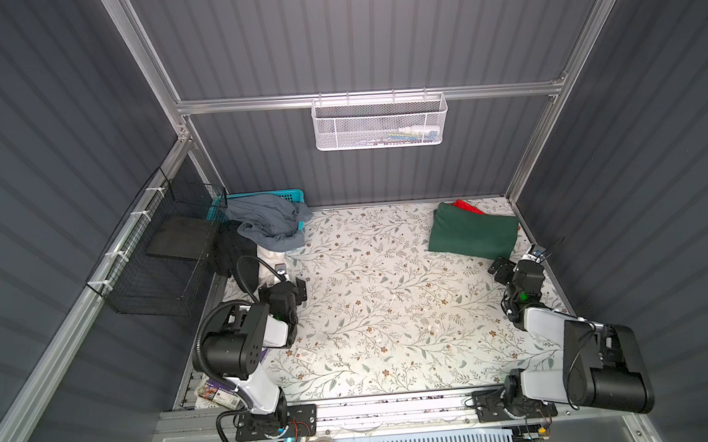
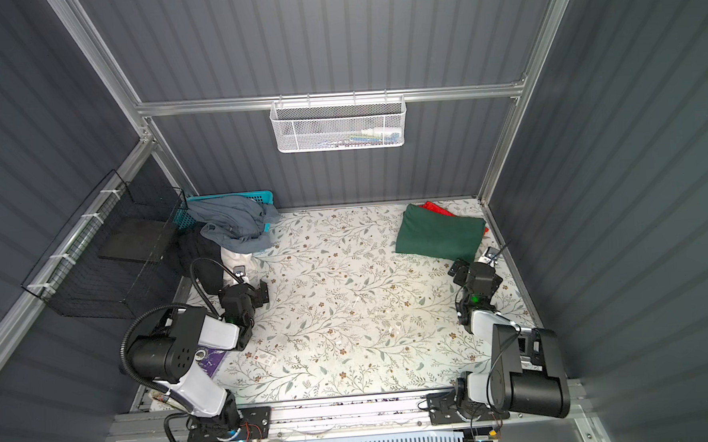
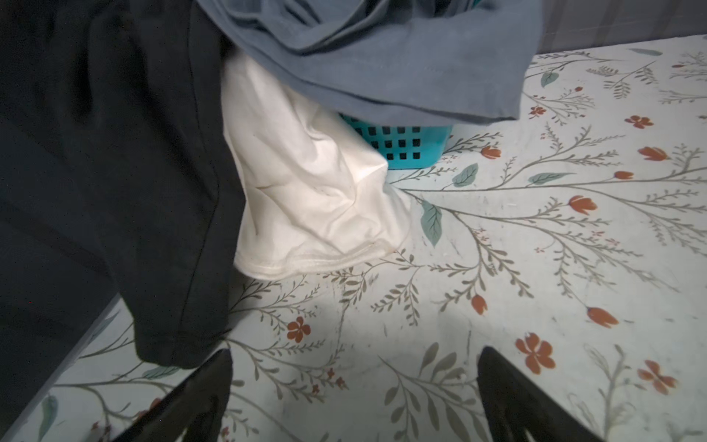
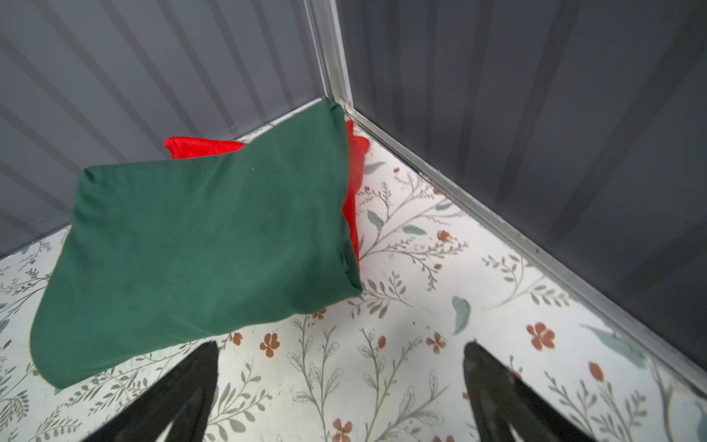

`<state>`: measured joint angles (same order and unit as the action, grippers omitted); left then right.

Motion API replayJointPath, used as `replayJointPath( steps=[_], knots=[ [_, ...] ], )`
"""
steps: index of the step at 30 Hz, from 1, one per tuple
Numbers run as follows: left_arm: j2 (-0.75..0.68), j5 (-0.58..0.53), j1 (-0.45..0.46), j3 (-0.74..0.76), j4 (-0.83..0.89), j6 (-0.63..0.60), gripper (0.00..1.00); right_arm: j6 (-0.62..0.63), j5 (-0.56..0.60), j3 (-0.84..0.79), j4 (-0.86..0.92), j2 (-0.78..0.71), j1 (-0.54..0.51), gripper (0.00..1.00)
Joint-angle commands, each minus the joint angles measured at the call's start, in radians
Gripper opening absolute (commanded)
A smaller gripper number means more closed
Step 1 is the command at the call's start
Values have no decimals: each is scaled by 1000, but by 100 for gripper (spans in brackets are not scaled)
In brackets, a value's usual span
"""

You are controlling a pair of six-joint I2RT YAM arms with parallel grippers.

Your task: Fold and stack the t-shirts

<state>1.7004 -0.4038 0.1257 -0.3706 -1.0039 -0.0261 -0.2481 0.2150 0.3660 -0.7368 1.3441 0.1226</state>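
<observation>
Clearly, white shirt (image 3: 306,183) shown properly only by left wrist view; green shirt (image 4: 191,248) laid on red shirt (image 4: 199,147) far right; left gripper (image 3: 355,354), right gripper (image 4: 341,346) jaws spread wide, nothing held

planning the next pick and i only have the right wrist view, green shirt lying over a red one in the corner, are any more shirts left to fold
observer: yes, a crumpled grey-blue shirt hangs over a teal basket at the far left corner.
operator: anything else with it
observer: a black shirt and a white shirt lie bunched right beside it.
operator: is anything gripped over there
observer: no, the left gripper is open and empty, close to the black shirt's hem.
</observation>
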Motion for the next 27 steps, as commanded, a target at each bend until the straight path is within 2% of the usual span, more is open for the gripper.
replayJointPath(
  steps=[1,4,6,9,11,13,27],
  knots=[
    [13,73,-28,-30,-49,34,100,134,-21,-37,-188,61,-71,99],
    [10,115,-41,-102,105,36,100,160,-70,-38,-196,87,-81,99],
    [14,125,-43,-95,83,35,100,169,-66,-66,-319,132,-82,99],
    [14,121,-43,-97,93,37,100,161,-66,-47,-224,102,-83,99],
    [14,116,-43,-96,91,37,100,168,-64,-66,-307,126,-83,99],
    [15,116,-43,-94,81,36,100,164,-66,-58,-263,109,-83,99],
    [13,116,-43,-91,78,34,100,167,-64,-68,-293,115,-83,99]
  ],
)
